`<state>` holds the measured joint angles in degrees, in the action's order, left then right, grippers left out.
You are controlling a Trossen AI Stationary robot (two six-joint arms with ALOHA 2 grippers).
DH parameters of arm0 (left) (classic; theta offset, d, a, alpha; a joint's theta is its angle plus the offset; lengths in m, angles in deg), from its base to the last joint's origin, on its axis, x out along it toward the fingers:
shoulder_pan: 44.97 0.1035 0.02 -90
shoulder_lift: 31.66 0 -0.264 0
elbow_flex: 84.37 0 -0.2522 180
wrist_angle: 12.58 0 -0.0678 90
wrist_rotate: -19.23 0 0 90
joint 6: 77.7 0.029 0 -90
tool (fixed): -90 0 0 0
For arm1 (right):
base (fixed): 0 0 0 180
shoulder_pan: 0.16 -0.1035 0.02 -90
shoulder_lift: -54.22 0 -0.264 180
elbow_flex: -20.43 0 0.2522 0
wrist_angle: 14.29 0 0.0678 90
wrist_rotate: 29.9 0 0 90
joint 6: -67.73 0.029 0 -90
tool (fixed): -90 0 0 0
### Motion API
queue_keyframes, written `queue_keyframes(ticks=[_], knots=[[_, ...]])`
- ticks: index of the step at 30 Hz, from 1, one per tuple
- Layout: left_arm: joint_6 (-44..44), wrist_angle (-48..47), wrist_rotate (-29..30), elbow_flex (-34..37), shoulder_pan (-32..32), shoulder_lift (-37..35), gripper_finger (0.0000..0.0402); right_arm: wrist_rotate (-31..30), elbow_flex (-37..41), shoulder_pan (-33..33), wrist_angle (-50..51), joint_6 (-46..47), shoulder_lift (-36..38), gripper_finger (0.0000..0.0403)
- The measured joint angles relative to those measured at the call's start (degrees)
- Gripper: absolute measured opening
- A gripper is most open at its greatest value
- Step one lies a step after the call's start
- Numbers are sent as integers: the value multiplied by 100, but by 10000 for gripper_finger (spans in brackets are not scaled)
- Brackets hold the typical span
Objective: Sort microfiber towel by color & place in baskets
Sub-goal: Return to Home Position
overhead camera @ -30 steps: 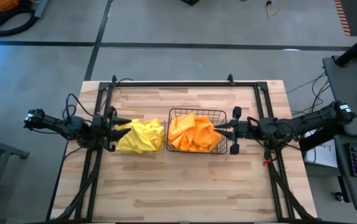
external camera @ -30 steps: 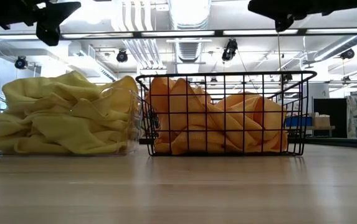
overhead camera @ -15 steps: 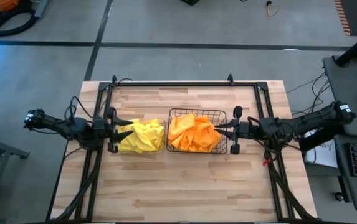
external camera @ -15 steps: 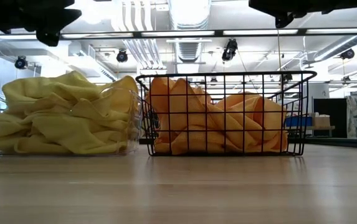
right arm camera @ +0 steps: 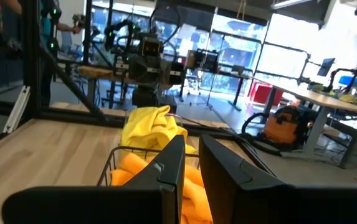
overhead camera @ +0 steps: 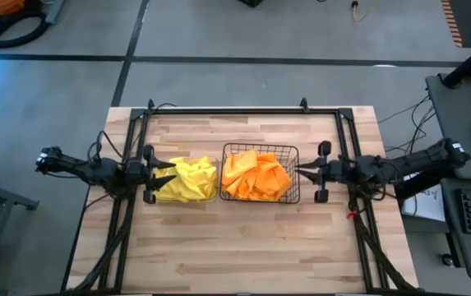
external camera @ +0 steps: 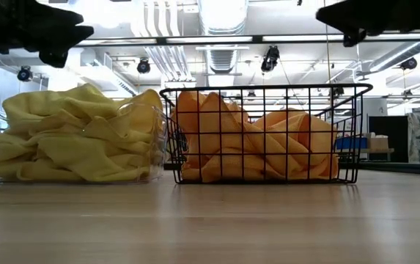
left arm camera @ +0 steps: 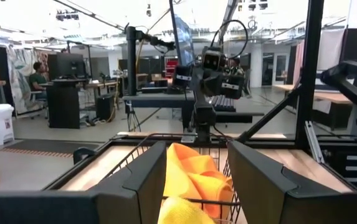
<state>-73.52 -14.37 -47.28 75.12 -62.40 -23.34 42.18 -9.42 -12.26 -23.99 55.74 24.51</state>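
Hovering empty, left end effector wide by clear bin, right end effector seemingly closed by wire basket.

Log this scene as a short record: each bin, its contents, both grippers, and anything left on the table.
clear plastic bin: on the wooden table, on the left arm's side
clear bin contents: yellow towels, heaped above the rim
black wire basket: beside the clear bin, on the right arm's side
basket contents: orange towels only
left gripper: raised at the clear bin's outer end, jaws open, holding nothing
right gripper: raised beyond the basket's outer end, apart from it
towels outside bins: none in view
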Motion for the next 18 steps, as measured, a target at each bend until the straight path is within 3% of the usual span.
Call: queue_keyframes(ticks=[10, 18], knots=[[-87, -5, -1, 567, 0, -817, 157, -12, 822, 0, 46, -15, 1613, 43], [-167, 248, 9, 600, 7, -837, 157, -25, 1471, 2, 90, -87, 2742, 43]])
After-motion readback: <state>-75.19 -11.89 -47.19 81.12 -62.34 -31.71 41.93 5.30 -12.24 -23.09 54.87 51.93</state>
